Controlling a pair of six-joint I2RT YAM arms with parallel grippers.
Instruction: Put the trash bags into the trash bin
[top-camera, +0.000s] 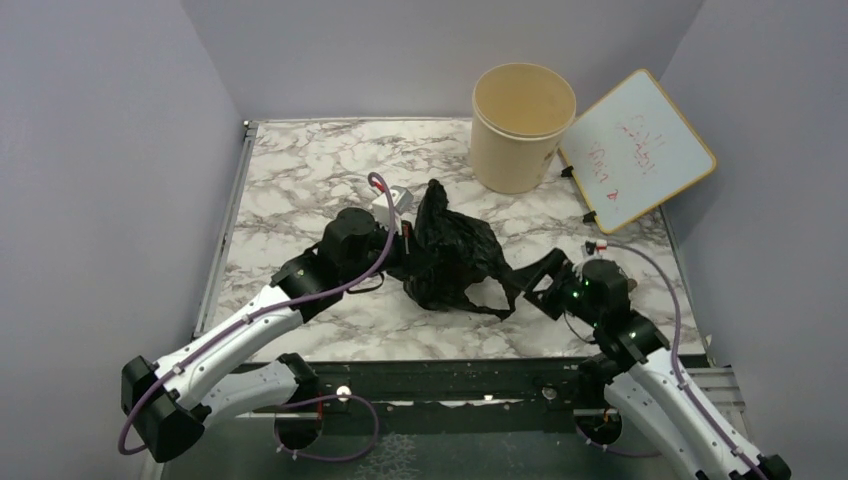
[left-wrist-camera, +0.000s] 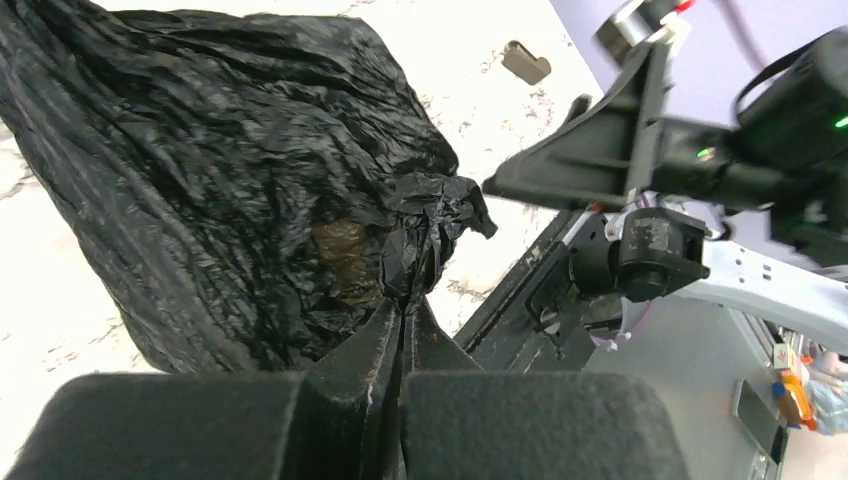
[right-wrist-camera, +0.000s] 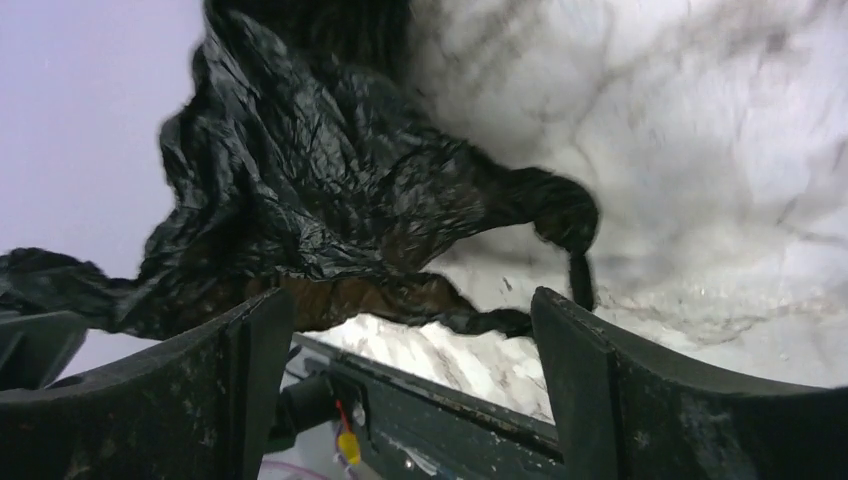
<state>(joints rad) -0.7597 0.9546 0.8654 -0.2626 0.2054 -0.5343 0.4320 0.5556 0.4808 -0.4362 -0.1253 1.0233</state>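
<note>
A crinkled black trash bag (top-camera: 452, 250) lies bunched in the middle of the marble table, part of it lifted into a peak. My left gripper (top-camera: 408, 246) is shut on a twisted fold of that bag (left-wrist-camera: 230, 180), with the plastic pinched between the tips of the gripper (left-wrist-camera: 405, 305). My right gripper (top-camera: 525, 288) stands open just right of the bag, and nothing lies between the wide-spread fingers of the gripper (right-wrist-camera: 410, 335). The bag (right-wrist-camera: 330, 190) and one loop handle (right-wrist-camera: 572, 228) lie just beyond them. The beige trash bin (top-camera: 522, 125) stands upright at the back, apart from both grippers.
A white board with a yellow frame (top-camera: 640, 150) leans at the back right beside the bin. Grey walls close in the marble table (top-camera: 300, 180) on three sides. A black rail (top-camera: 450, 375) runs along the near edge between the arm bases.
</note>
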